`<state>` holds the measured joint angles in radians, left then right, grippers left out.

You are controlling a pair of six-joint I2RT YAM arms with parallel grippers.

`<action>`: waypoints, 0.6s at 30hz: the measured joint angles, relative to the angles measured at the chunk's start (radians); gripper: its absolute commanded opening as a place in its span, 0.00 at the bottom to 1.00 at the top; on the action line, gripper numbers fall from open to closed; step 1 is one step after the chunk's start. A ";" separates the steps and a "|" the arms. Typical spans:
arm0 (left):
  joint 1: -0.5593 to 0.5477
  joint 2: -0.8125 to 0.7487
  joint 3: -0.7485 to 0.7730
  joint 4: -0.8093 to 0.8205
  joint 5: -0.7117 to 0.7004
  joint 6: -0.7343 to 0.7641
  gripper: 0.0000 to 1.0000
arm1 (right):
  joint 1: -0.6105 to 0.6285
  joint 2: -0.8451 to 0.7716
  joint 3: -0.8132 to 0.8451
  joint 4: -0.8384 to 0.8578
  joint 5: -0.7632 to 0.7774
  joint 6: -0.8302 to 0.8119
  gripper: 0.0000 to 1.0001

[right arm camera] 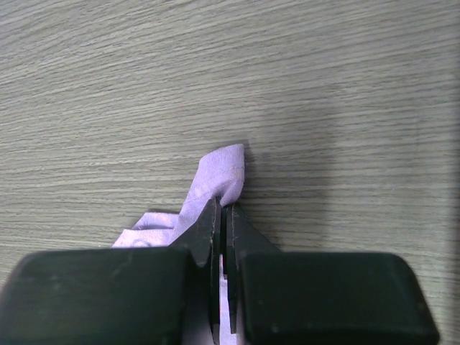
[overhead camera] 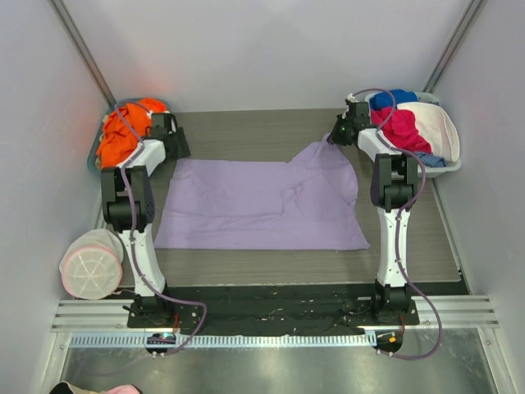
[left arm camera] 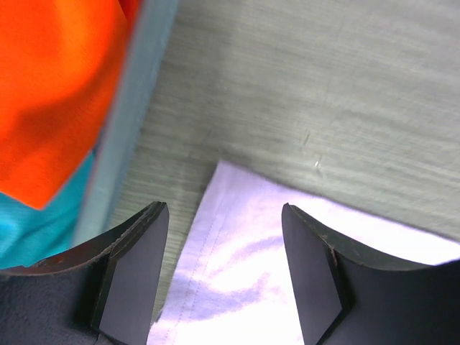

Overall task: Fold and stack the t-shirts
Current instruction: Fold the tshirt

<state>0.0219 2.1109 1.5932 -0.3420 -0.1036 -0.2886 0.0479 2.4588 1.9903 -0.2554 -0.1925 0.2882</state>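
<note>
A large lavender t-shirt (overhead camera: 262,205) lies spread on the table between the arms. My right gripper (overhead camera: 335,138) is shut on its far right corner (right arm camera: 224,172) and lifts it off the table. My left gripper (overhead camera: 179,148) is open, its jaws on either side of the shirt's far left corner (left arm camera: 237,237) just above the cloth. An orange t-shirt (overhead camera: 123,131) and a teal one (left arm camera: 36,223) lie in a bin at the far left.
A grey bin (left arm camera: 126,136) holds the orange and teal shirts next to my left gripper. A white basket (overhead camera: 439,156) at the far right holds pink, blue and white clothes. A round white pouch with a pink rim (overhead camera: 90,264) lies at the near left.
</note>
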 measured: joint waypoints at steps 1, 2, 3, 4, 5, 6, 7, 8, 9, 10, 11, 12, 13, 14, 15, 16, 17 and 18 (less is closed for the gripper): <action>0.002 -0.002 0.006 0.000 0.000 0.000 0.69 | 0.000 0.001 0.001 0.000 -0.001 0.000 0.01; 0.003 -0.005 0.014 0.001 0.000 0.000 0.69 | 0.000 0.002 0.002 0.000 -0.002 0.001 0.01; 0.005 -0.007 0.017 0.002 0.000 0.000 0.69 | 0.000 0.003 0.003 0.000 -0.003 0.002 0.01; 0.006 -0.009 0.017 0.002 0.000 0.000 0.69 | 0.000 0.003 0.003 0.000 -0.004 0.002 0.01; 0.006 -0.010 0.017 0.002 0.000 0.000 0.69 | 0.000 0.003 0.003 0.000 -0.005 0.002 0.01; 0.006 -0.010 0.016 0.002 0.000 0.000 0.68 | 0.000 0.003 0.003 0.000 -0.005 0.002 0.01; 0.006 -0.010 0.014 0.002 0.000 0.000 0.68 | 0.000 0.003 0.003 0.000 -0.005 0.002 0.01; 0.006 -0.010 0.012 0.002 0.000 0.000 0.66 | 0.000 0.003 0.003 0.000 -0.005 0.003 0.01; 0.006 -0.010 0.010 0.002 0.000 0.001 0.65 | 0.000 0.003 0.003 0.000 -0.005 0.002 0.01; 0.006 -0.010 0.007 0.002 0.000 0.001 0.65 | 0.000 0.003 0.003 0.000 -0.005 0.002 0.01; 0.006 -0.010 0.004 0.002 -0.001 0.001 0.63 | 0.000 0.003 0.003 0.000 -0.005 0.002 0.01; 0.006 -0.008 0.003 0.002 -0.001 0.001 0.63 | 0.000 0.003 0.004 0.000 -0.005 0.002 0.01; 0.006 -0.007 0.003 0.003 -0.002 0.001 0.62 | 0.000 0.003 0.005 -0.001 -0.005 0.002 0.01; 0.006 -0.004 0.003 0.003 -0.002 0.000 0.61 | 0.000 0.003 0.005 -0.002 -0.005 0.002 0.01; 0.006 0.000 0.003 0.006 -0.003 0.001 0.61 | 0.000 0.005 0.008 -0.004 -0.006 0.002 0.01; 0.006 0.005 0.003 0.009 -0.002 0.001 0.60 | 0.000 0.006 0.011 -0.005 -0.007 0.003 0.01; 0.006 0.011 0.003 0.010 -0.001 0.002 0.60 | 0.000 0.007 0.014 -0.007 -0.008 0.002 0.01; 0.005 0.018 0.003 0.011 0.000 0.002 0.60 | 0.000 0.009 0.015 -0.006 -0.010 0.003 0.01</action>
<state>0.0265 2.1288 1.5967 -0.3309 -0.1040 -0.2871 0.0479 2.4676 2.0052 -0.2619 -0.2020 0.2909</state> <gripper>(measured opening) 0.607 0.041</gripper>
